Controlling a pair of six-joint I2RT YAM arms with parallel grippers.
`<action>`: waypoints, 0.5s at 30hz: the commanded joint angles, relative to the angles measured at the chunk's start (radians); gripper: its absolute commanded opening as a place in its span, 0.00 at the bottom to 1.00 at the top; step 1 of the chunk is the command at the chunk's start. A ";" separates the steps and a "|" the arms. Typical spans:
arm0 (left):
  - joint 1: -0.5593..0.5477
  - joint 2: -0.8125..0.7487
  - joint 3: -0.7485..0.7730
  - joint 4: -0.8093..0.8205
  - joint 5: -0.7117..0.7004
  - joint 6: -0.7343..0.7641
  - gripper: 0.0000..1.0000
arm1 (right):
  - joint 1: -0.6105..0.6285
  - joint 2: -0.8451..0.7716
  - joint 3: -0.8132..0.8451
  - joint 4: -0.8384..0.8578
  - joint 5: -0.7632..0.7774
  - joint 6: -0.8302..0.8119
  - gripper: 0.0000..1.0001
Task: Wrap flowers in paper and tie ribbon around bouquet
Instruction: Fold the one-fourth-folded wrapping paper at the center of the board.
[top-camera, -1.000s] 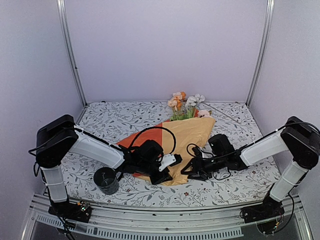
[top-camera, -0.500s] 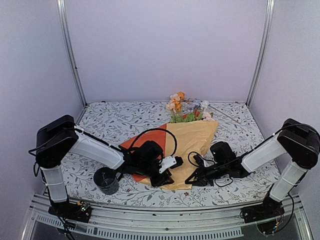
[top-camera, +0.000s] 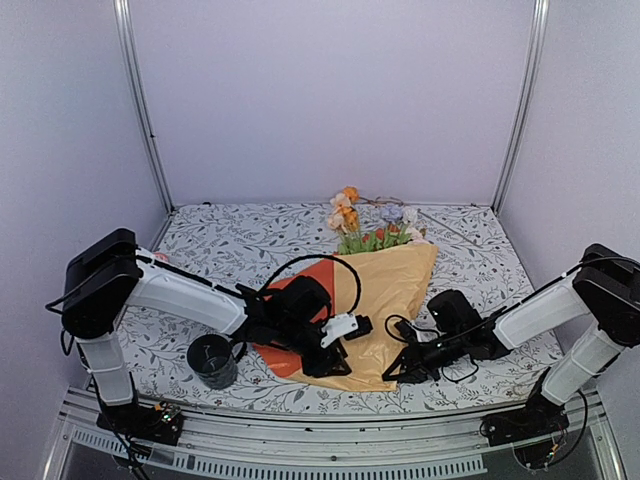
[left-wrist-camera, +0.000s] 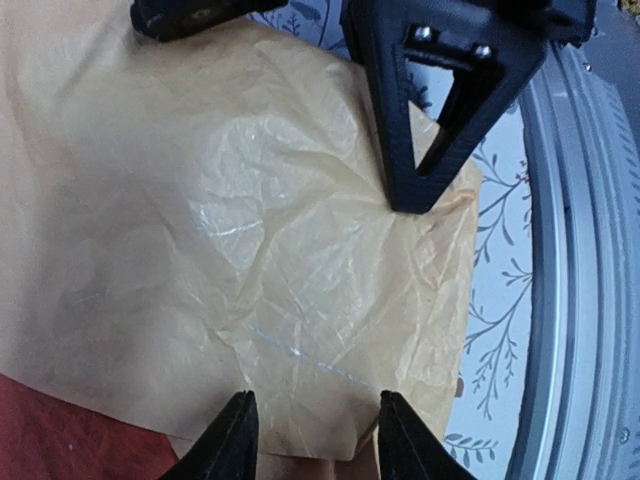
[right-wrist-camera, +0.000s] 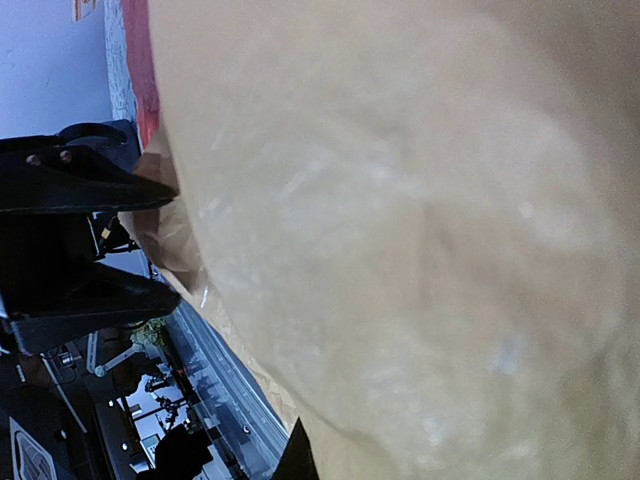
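Note:
The bouquet lies slanted on the table, its mustard-yellow paper (top-camera: 395, 275) wrapped round the flowers (top-camera: 365, 215), whose heads show at the far end. An orange-red flap (top-camera: 312, 282) sticks out on the left. My left gripper (top-camera: 338, 358) is part open over the narrow near end, with the folded paper (left-wrist-camera: 250, 230) showing between its fingertips (left-wrist-camera: 243, 425). My right gripper (top-camera: 393, 371) is shut on the paper's near right edge, its finger (left-wrist-camera: 400, 150) pressed on the sheet. Paper (right-wrist-camera: 420, 230) fills the right wrist view. A thin pale strand (top-camera: 447, 226), possibly the ribbon, lies at the back right.
A black mug (top-camera: 212, 360) stands near the front left, close to the left arm. A black cable (top-camera: 310, 262) loops over the orange flap. The metal rail (left-wrist-camera: 575, 300) of the table's near edge runs just beyond the paper's tip.
My right gripper has shut on the paper and slid toward the near edge. The bouquet has shifted slightly toward the near edge.

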 joint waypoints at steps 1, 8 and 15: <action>-0.018 -0.101 0.101 -0.088 -0.001 0.003 0.44 | 0.007 0.005 -0.011 -0.097 0.017 -0.027 0.03; -0.059 -0.028 0.141 -0.075 0.003 -0.004 0.44 | 0.006 -0.007 0.002 -0.115 0.029 -0.025 0.01; -0.061 0.194 0.218 -0.132 -0.145 -0.008 0.43 | 0.008 -0.030 0.008 -0.131 0.033 -0.018 0.03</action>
